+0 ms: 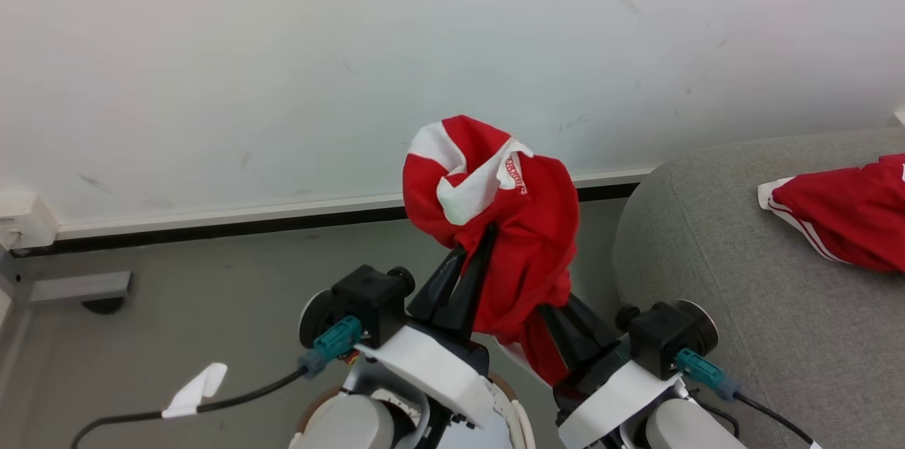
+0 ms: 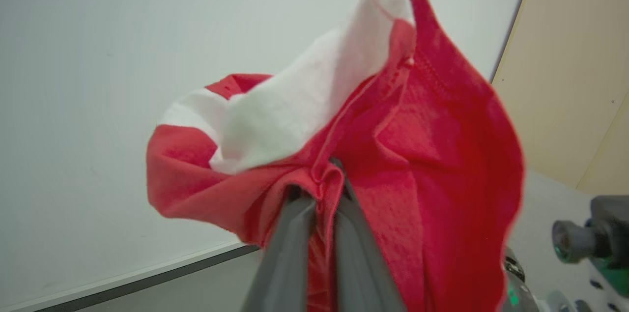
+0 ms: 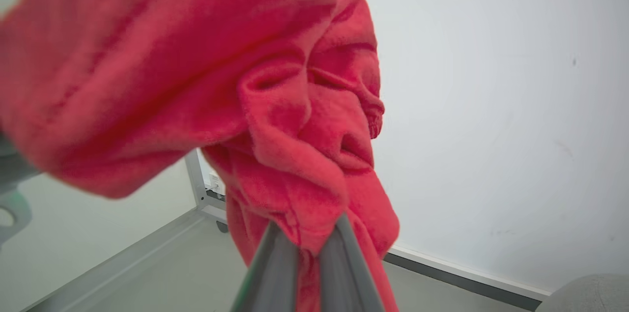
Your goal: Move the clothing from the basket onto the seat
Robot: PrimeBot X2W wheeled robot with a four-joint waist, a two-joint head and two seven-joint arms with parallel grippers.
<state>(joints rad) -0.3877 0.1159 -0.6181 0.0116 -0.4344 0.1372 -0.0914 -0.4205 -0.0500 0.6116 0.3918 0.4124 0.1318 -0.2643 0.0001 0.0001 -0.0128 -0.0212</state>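
A: Which way is the seat [image 1: 707, 272] from the held garment [image 1: 509, 223]?
B: It is near, on the robot's right, so the right arm is nearer. One red garment [image 1: 848, 216] already lies on it.
A: And the end effectors?
B: The left end effector [image 2: 322, 184] and the right end effector [image 3: 307, 226] both pinch the bunched cloth, which hangs between them. Under the arms I see a piece of basket rim [image 1: 523, 424]; its contents are hidden.

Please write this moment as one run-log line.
left pincer: shut on held garment | right pincer: shut on held garment | held garment: raised, bunched, not over seat | second garment: lying on seat
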